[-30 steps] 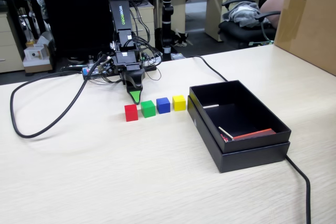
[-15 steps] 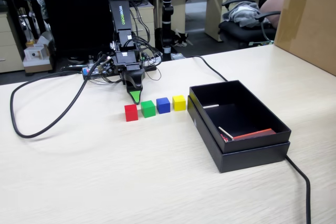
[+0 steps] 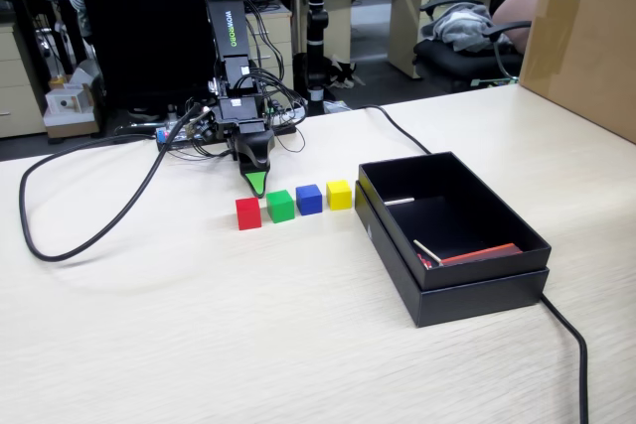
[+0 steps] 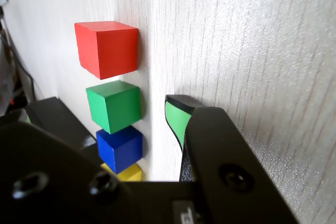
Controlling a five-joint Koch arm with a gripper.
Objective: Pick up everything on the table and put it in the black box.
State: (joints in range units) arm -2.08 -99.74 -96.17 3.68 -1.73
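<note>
Row at fixed-view centre: red cube [image 3: 248,213], green cube [image 3: 280,206], blue cube [image 3: 309,200], yellow cube [image 3: 340,195]; black box [image 3: 452,275] right; gripper [image 3: 256,184] behind row, jaw state indeterminable.

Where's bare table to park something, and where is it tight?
Free: the beige wood-grain table in front of the four-cube row, left of the black cardboard box. Tight: between gripper, red cube and green cube; the black cable loops left.
</note>
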